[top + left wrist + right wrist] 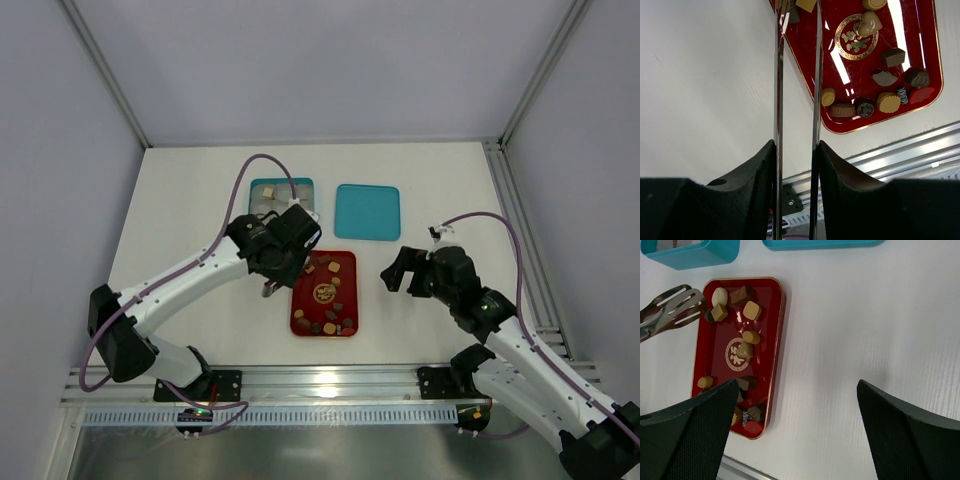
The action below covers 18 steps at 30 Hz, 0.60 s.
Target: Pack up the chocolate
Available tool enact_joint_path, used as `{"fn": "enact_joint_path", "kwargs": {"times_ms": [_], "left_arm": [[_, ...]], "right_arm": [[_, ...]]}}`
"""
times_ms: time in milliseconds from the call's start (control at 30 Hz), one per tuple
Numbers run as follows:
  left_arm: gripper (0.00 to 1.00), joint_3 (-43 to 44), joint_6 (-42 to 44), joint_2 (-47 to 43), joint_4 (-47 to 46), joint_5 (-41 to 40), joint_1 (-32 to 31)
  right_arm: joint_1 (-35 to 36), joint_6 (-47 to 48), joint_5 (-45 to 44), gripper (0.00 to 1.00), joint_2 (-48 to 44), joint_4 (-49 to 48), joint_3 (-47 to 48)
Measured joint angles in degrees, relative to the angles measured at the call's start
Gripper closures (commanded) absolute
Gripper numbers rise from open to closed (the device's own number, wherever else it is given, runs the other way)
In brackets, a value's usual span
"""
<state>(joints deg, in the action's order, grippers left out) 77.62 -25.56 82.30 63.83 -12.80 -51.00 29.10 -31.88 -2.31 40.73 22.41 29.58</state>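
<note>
From above, the chocolate (330,325) lies on the red tray (300,305), mid-table. Left wrist: the left gripper (796,150) pinches metal tongs (778,100) (tips at the tray's corner). Right wrist: the right gripper (797,390) gapes wide, empty.

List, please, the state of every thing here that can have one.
left gripper: shut on the tongs
right gripper: open, empty, above the table
tongs: blades slightly apart, tips at the tray end nearest the box
red tray: flat on the table, much loose chocolate in it
teal box: open, lid off
teal lid: flat on the table, beside the box
</note>
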Motion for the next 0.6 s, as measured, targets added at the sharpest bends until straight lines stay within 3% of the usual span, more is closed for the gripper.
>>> {"fn": "enact_joint_path", "kwargs": {"times_ms": [600], "left_arm": [[0.62,-0.8,0.3,2.6,-1.7,0.5,-0.3]], "right_arm": [[0.0,-0.2,-0.1,0.00,-0.8,0.2,-1.3]]}}
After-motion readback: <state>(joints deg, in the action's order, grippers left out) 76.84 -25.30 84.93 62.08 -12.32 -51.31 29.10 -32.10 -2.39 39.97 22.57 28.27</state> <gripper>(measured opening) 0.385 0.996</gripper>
